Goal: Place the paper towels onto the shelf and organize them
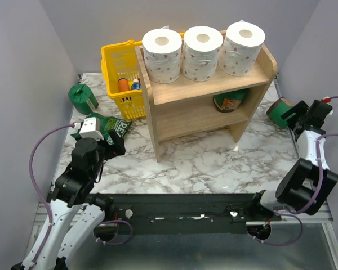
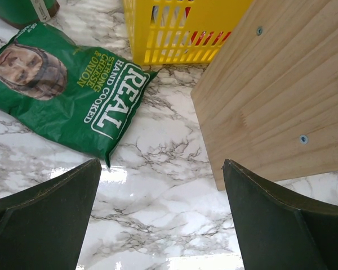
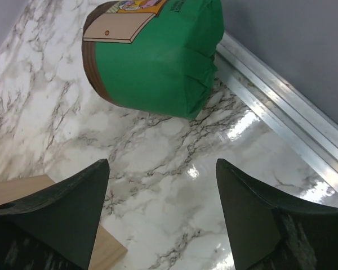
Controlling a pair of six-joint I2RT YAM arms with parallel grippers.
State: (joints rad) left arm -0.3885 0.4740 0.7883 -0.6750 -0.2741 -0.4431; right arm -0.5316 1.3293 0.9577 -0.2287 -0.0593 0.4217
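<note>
The green roll [image 3: 158,62] lies on its side on the worktop [image 1: 203,163], at three o'clock of the shelf [image 1: 149,112]. The right jaws stand wide and empty, with the roll ahead at twelve o'clock, not yet between them. Better to go in low, straddle its fat middle and close softly. The right arm [image 1: 307,143] is stretched far out, wrist tipped down; the left jaws, wide and empty, hang at the shelf's eight o'clock.

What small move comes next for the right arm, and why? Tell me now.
Probably ease the right claw forward around the green-wrapped roll: its jaws stand open and empty, and the roll lies on the table just ahead, off the shelf.
</note>
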